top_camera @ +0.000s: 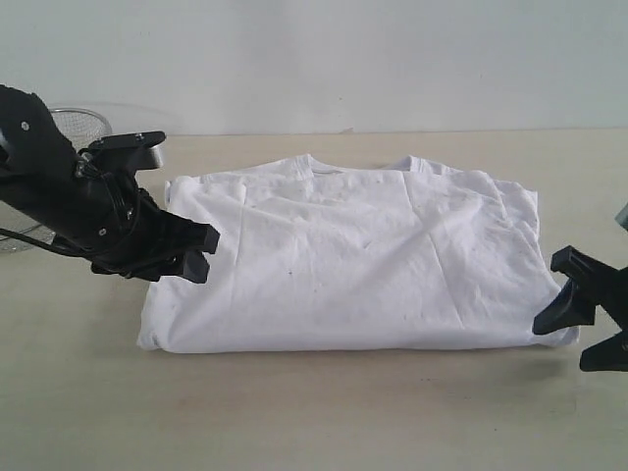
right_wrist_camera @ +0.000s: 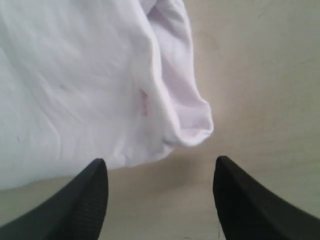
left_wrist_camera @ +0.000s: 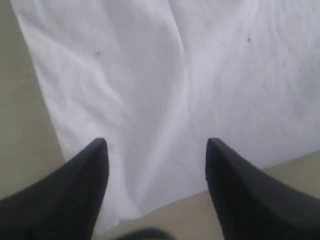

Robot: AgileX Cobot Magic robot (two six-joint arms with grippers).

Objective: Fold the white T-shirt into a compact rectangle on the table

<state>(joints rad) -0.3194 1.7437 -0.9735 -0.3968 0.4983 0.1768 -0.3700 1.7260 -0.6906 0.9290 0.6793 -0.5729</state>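
Pale plain wall behind; beige wood-grain table [top_camera: 294,422] fills the exterior view.

White T-shirt [top_camera: 343,255] lies flat at the middle of the table. Plain side up, collar toward the wall. The sides are not folded in, and the outline is a rough rectangle. Cloth is lightly creased, with a few tiny dark specks on it.

Left gripper [top_camera: 203,253] sits at the shirt's left edge, about halfway along it. Jaws stand apart with nothing between them. In the left wrist view, both dark fingers [left_wrist_camera: 85,180] point over white cloth toward the shirt's corner, with table showing on either side. Cannot tell whether the tips touch the fabric.

Right gripper [top_camera: 561,343] sits low at the shirt's near right corner. Jaws are also apart and grip nothing. In the right wrist view, a rounded, doubled-over fold of the corner lies just ahead of the gap, and bare table shows between the two fingers [right_wrist_camera: 240,200]. A faint pink mark shows through the cloth near that fold. Whether the tips touch the table cannot be told.

Round wire-mesh basket [top_camera: 83,123] stands at the far left, behind the left arm and well apart from the shirt.
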